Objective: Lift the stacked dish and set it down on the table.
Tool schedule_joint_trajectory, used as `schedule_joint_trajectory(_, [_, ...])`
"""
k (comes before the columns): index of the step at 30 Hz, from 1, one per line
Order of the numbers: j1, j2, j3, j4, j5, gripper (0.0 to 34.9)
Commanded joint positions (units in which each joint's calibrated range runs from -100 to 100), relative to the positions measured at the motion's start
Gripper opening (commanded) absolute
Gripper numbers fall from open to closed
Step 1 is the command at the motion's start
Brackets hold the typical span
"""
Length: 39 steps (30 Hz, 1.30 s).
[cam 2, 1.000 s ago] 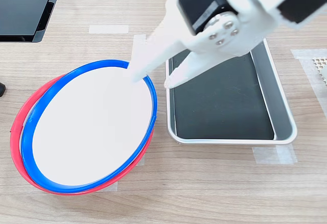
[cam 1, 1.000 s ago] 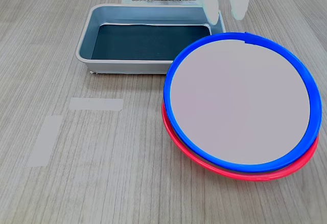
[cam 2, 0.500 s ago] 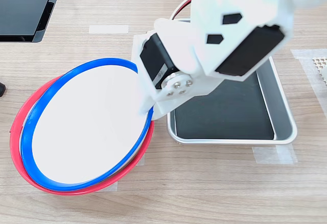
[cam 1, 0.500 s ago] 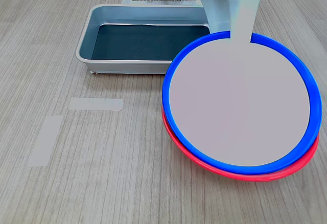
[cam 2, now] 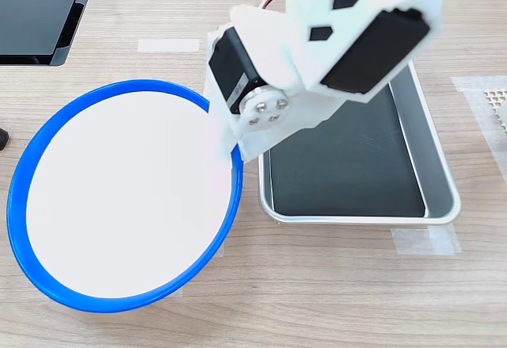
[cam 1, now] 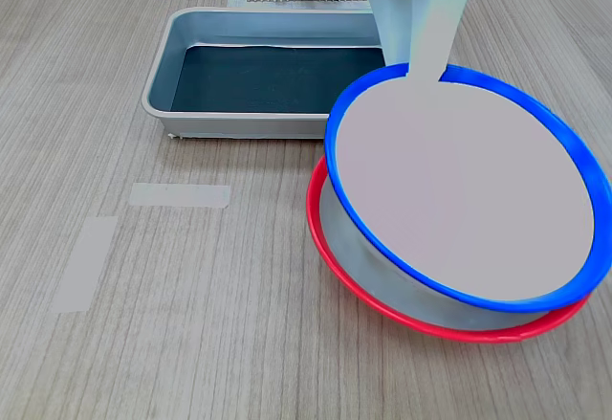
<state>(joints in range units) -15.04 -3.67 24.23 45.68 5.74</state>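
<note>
The stacked dish (cam 1: 459, 190) is up off its partner: you can see its blue rim hanging clear above the red-rimmed dish (cam 1: 330, 248) in the first exterior view, with the red one's pale grey inside showing between the two rims. It sits tilted, the far edge raised where the arm has it. In the second exterior view the stacked dish (cam 2: 119, 197) fills the second exterior view's left and hides the red one completely.

Your gripper (cam 1: 421, 61) is pinched on the far rim of the blue dish; in the second exterior view the gripper (cam 2: 230, 138) comes down at the dish's edge nearest the tray, one finger lying over the white inside.

The metal tray (cam 1: 163, 76) with its dark bottom lies on the table (cam 1: 191, 324) at the first exterior view's left, just beside the dishes. Two pale tape strips (cam 1: 180, 194) lie on the wood in front of the tray. At the second exterior view's upper left you've got a dark flat object (cam 2: 40, 15) on the table.
</note>
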Motion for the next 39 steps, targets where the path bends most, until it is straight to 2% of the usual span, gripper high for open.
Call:
schedule_joint_trajectory(1, [1.07, -5.25, -3.43, 1.83, 0.34, 0.0])
schedule_joint_trajectory(9, [5.02, -9.68, -8.34, 8.43, -0.05, 0.0])
schedule_joint_trajectory(19, [19.89, -9.77, -12.35, 11.24, 4.10, 0.0])
schedule_joint_trajectory(22, [24.97, -8.49, -12.17, 10.41, 5.81, 0.0])
schedule_joint_trajectory(29, [30.81, -2.94, -12.35, 8.35, 8.16, 0.0])
schedule_joint_trajectory(39, [32.03, 7.12, -13.26, 1.41, 8.60, 0.0])
